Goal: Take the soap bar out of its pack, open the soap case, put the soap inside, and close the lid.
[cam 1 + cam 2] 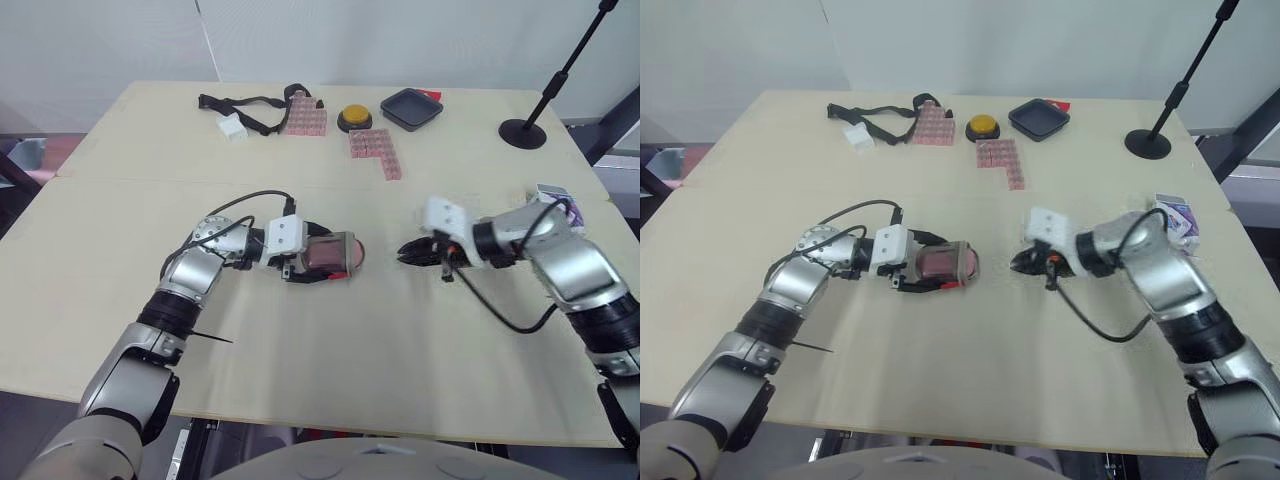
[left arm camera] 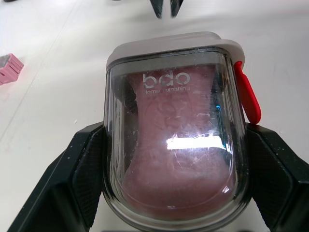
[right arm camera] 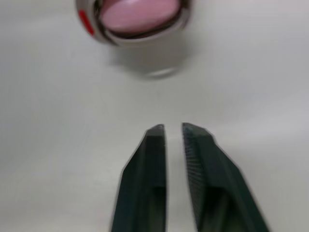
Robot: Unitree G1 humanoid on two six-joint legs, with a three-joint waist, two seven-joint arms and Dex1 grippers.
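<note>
Beige table (image 1: 330, 370) before white wall (image 1: 400, 40): left end effector (image 1: 320, 258) clamps soap case (image 2: 174, 145); right end effector (image 1: 405, 252) nearly closed, empty.

At the far side of the bench (image 1: 330, 340) lies a black strap (image 1: 250, 105), touching a pink block sheet (image 1: 305, 115). Just beside sits a yellow button (image 1: 354, 118), then a dark tray (image 1: 411, 108). A second pink sheet (image 1: 375, 150) lies nearer. A black stand base (image 1: 523, 132) rests far right.
</note>
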